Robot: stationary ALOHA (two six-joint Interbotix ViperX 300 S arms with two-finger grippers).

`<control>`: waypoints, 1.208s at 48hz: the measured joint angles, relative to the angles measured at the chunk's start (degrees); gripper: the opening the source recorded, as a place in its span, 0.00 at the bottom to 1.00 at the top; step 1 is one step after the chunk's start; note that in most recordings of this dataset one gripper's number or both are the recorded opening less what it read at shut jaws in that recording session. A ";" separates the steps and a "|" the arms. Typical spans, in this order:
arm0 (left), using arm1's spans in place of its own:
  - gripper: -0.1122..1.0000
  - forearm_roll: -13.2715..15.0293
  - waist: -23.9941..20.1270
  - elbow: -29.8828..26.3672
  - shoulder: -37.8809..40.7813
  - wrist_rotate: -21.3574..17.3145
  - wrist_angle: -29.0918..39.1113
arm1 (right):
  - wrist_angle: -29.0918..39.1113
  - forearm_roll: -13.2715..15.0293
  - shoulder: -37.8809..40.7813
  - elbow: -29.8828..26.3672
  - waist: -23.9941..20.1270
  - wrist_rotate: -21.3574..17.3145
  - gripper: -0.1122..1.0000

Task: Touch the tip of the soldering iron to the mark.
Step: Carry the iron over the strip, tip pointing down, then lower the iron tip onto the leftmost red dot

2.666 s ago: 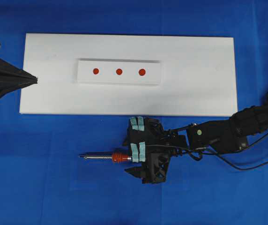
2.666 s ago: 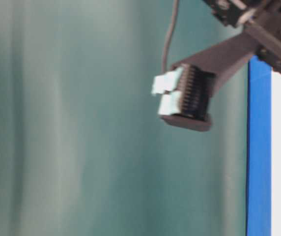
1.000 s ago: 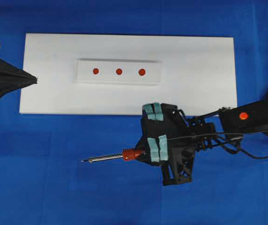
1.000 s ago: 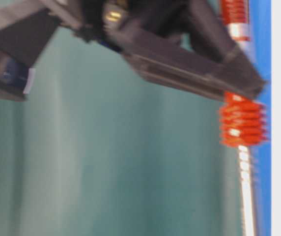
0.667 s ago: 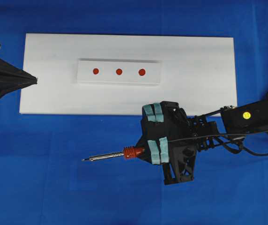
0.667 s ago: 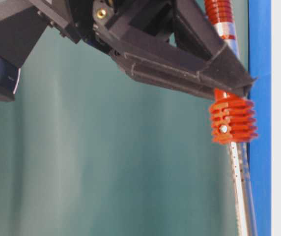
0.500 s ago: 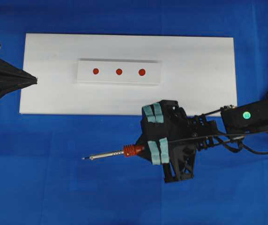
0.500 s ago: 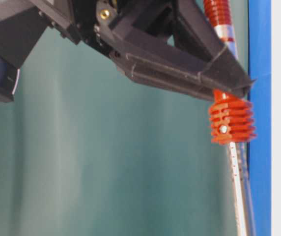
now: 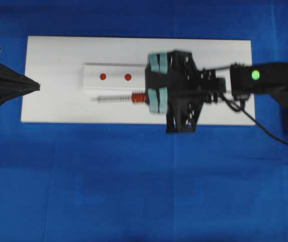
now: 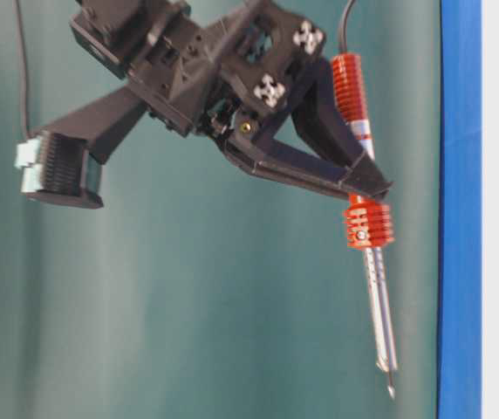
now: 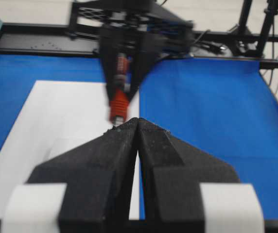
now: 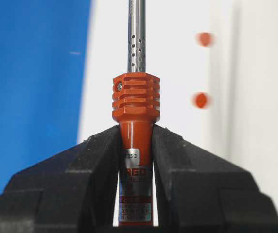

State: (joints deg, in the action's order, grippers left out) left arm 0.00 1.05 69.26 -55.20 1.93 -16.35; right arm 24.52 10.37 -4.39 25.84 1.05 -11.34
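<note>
Overhead view first: the right gripper (image 9: 153, 85) sits over the white board (image 9: 53, 101), pinching the soldering iron (image 9: 129, 98) by its red-orange handle. The iron sticks straight out of the jaws toward the left of that view, with the ribbed collar just past the fingertips and the thin metal shaft running along the lower edge of the raised white strip (image 9: 91, 83). Two red marks (image 9: 103, 76) show on that strip, and the iron's shaft lies just below them, not on either one. Can't see a third mark, since the gripper covers that end of the strip.

Right wrist view makes the grip really clear: both black fingers (image 12: 95, 165) are pressed against the handle from either side, label facing the camera, shaft pointing away up the frame. The two red marks sit off to the right of the shaft.

From the table-level view, the iron (image 10: 367, 253) hangs in the air with its pointed tip well clear of the board surface, tilted a bit. The right arm reaches in from the right side, wrist angled, black cord trailing behind.

Left gripper (image 11: 138, 127) is parked at the board's left edge, jaws pressed together, holding nothing.
</note>
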 measured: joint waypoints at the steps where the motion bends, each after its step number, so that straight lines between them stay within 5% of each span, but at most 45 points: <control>1: 0.10 0.00 0.00 0.00 -0.09 0.00 0.00 | 0.00 0.00 0.00 0.00 0.53 0.35 0.16; 22: 0.10 0.00 0.00 0.00 -0.09 0.09 0.09 | 0.00 0.09 0.00 -0.97 7.21 6.77 0.16; 48: 0.10 0.00 0.00 0.18 0.00 0.00 0.09 | 0.26 0.09 0.26 -1.58 7.38 7.56 0.16; 58: 0.10 0.00 -0.09 0.18 0.00 0.00 0.09 | 6.50 0.00 0.97 -1.76 7.47 7.73 0.16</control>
State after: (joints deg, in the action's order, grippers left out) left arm 0.00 0.97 69.43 -55.20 1.93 -16.26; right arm 31.03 10.37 -3.43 24.08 8.53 -3.60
